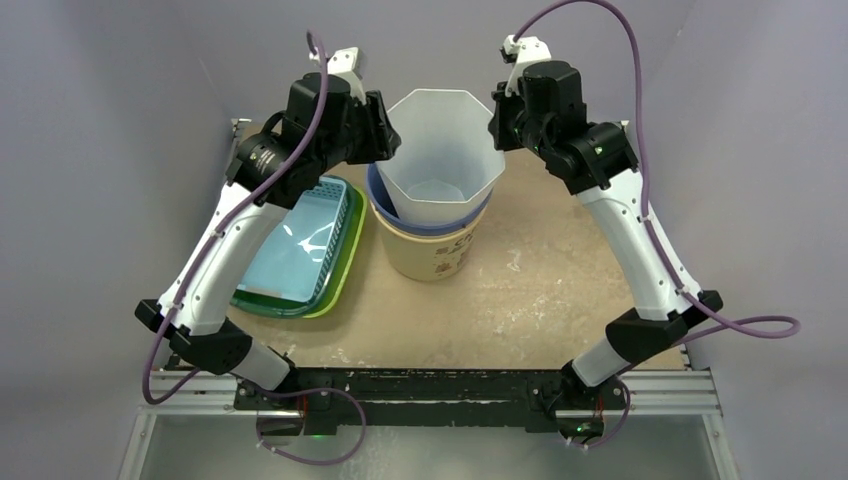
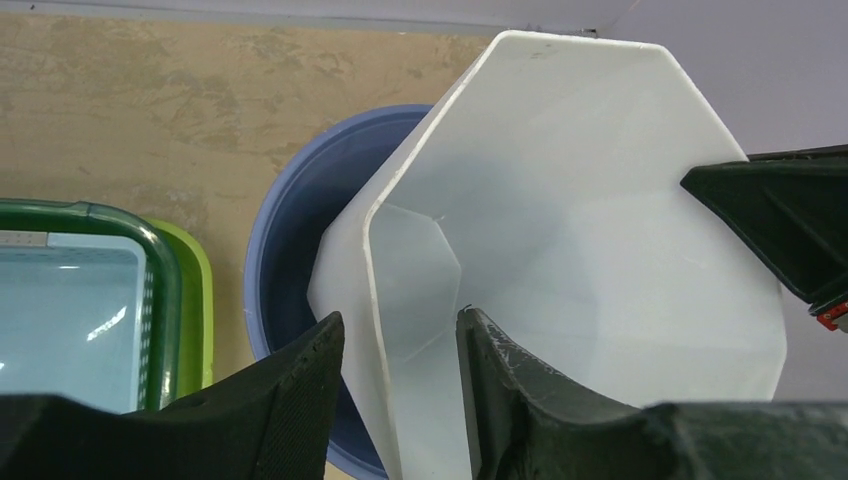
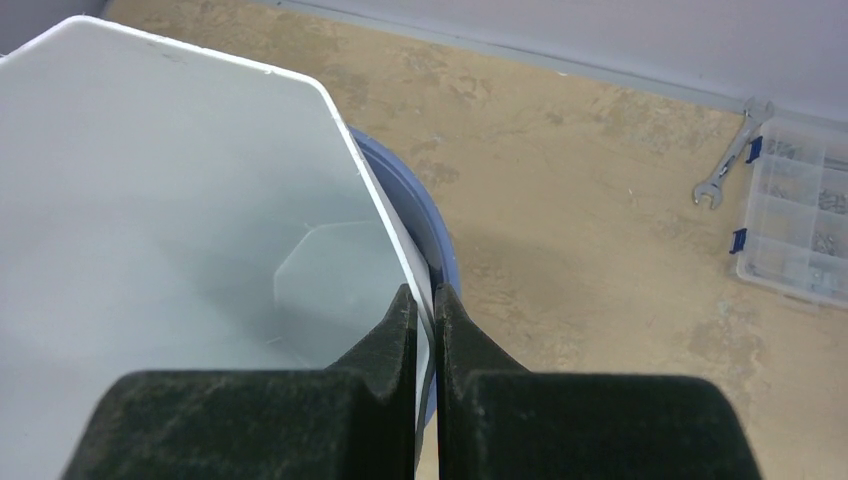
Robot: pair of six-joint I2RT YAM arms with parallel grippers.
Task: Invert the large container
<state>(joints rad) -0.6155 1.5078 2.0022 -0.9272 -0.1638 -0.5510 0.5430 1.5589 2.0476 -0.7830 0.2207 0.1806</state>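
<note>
Right jaws were closed on the right wall of the large white container, one finger inside the rim and one outside, the thin plastic pinched flat between the pads. Left jaws were astride the opposite wall, likewise one finger in and one out, but parted: a gap showed on both sides of the rim, so I counted that side as not gripped. The container stood mouth up, its base seated in a blue tub, which in turn sat in a beige printed bucket near the middle of the worktop. Stacked baskets lay just beside the bucket on my left. Judgement: the flip was not yet begun, and the step in hand was securing the second hold. To do it well I should close the left jaws square on the wall at the same height as the right, then lift straight up until the base is free of the tub before rotating. Both wrists should turn together, since the wall looked thin and might flex or slip. A one-sided pull risked dragging the tub and bucket along.
</note>
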